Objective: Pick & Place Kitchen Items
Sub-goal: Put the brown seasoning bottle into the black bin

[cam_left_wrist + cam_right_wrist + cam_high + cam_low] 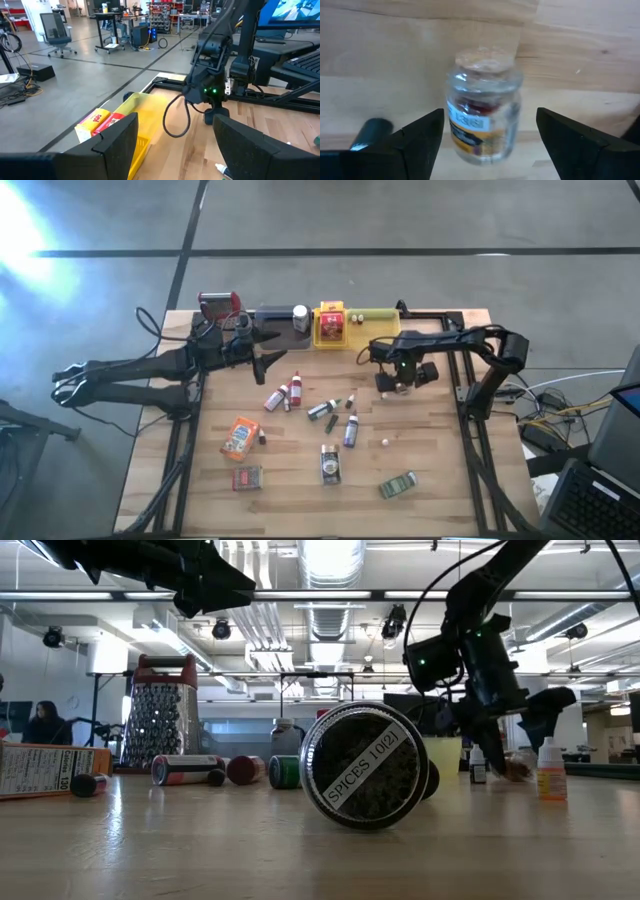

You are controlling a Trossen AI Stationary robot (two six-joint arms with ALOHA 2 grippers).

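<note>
Wooden slat worktop, concrete floor around it, workshop beyond. Landmark: yellow tray at the far edge.

Right gripper is down near the worktop, just right of and nearer than the yellow tray. Fingers apart, straddling a small glass jar with a pale cork-like top and a yellow-and-white label. Jar sits between the fingers, visibly tilted, and I see no contact on either side. In the high view it's mostly hidden under the gripper; no point there.

Left gripper hovers just left of the yellow tray, fingers apart, nothing between them. Waiting.

Other kitchen items are scattered on the worktop nearer than the tray: small bottles, an orange packet, tins, a green tin. 1 red-and-yellow box already in the tray.

My read: step in hand is the pinch on the jar.
- Jar looks off-centre toward the left-hand finger in the wrist view; nudge the gripper to centre before closing, or 1 finger hits first and rolls it.
- Glass, round, smooth: likely slippery. Close on the labelled body, not the neck.
- Go low enough that the fingers catch the widest part.
- Close slowly; lift straight up before translating to the tray.
- Dark cylinder sits just beside one finger; watch it doesn't get dragged.
</note>
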